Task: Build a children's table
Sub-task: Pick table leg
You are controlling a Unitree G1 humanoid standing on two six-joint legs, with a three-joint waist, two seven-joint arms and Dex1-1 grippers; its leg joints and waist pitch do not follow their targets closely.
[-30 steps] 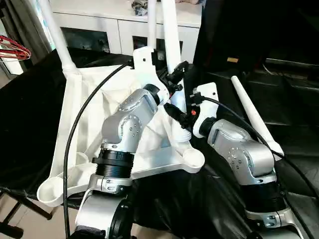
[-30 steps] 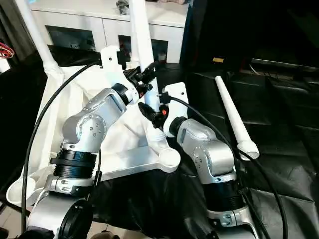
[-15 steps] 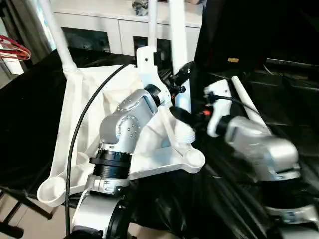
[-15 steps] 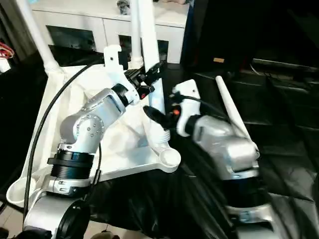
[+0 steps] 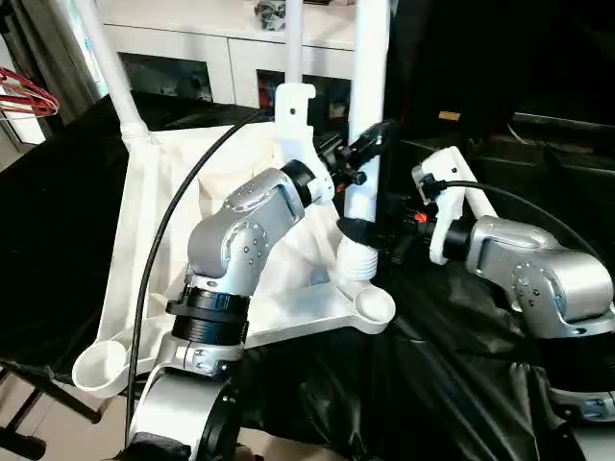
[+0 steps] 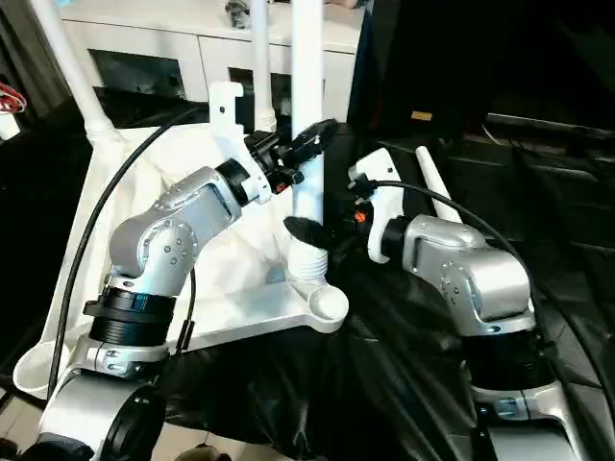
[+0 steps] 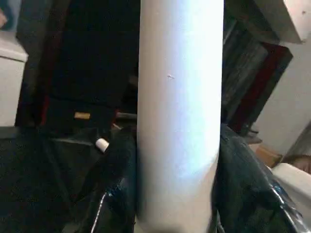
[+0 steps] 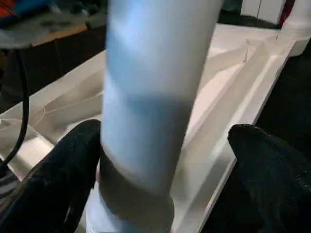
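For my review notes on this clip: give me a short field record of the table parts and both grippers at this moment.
tabletop: upside down, ribs up
fitted legs: two at far corners
held leg: upright, threaded end just above the top, beside the near socket
left gripper: closed on held leg
right gripper: open around held leg's base
spare leg: lying on black cloth

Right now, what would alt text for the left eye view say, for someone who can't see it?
The left gripper holds a white table leg upright above a corner socket of the upturned white tabletop. The right gripper brackets the leg's threaded base.
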